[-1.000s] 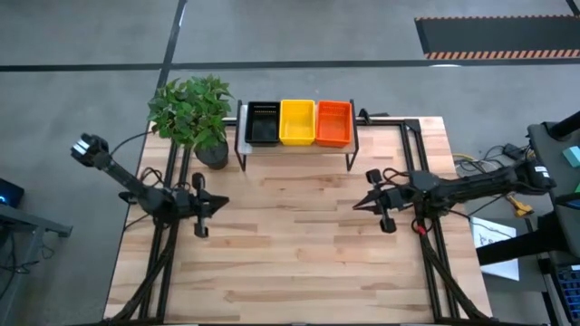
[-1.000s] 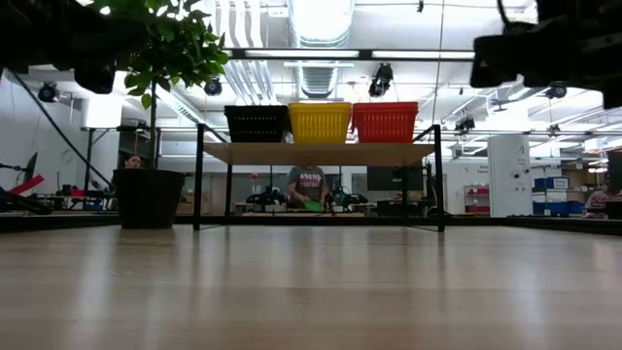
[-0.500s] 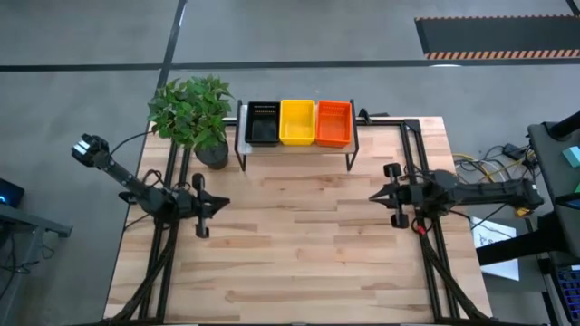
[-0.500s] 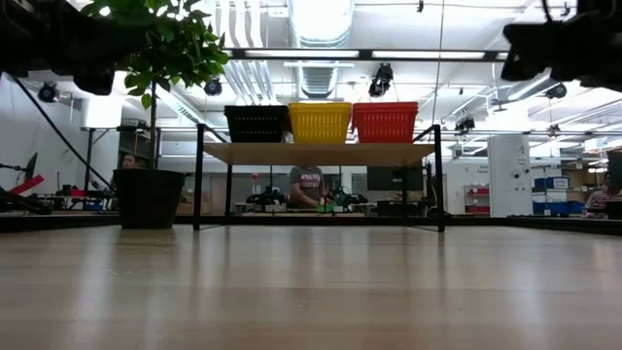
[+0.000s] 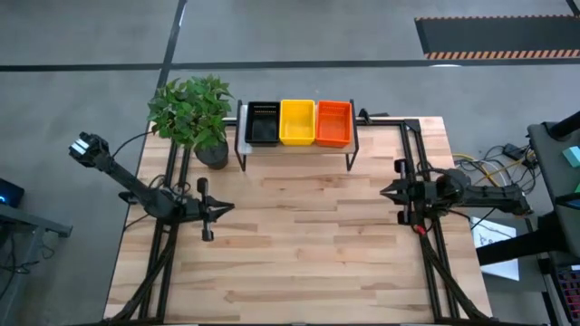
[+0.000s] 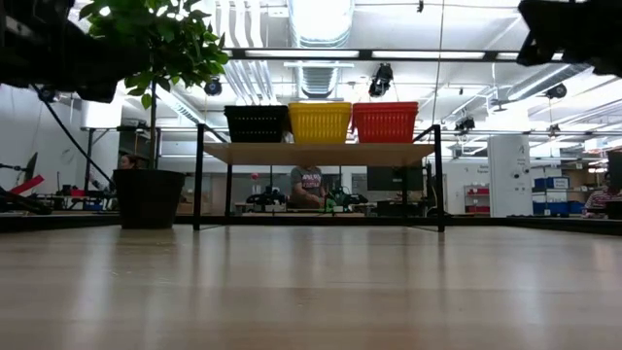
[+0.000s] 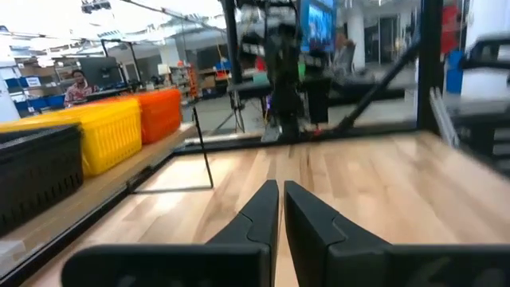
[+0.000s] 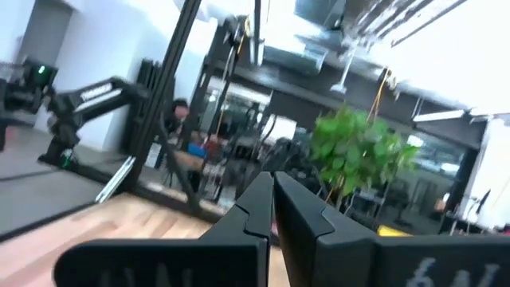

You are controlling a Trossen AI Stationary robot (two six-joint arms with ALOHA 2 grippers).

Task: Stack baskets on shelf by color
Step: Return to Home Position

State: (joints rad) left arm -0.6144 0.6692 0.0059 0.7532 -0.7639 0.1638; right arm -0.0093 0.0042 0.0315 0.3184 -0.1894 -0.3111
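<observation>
High view: baskets beyond right claw

We see the black basket, the yellow basket and the orange basket, each one solid colour, with a fine mesh pattern on the sides. The shelf has a light wooden top on black legs, and the table is pale wood, striped by planks of lighter and darker tone. The plant is green in a dark pot.
</observation>
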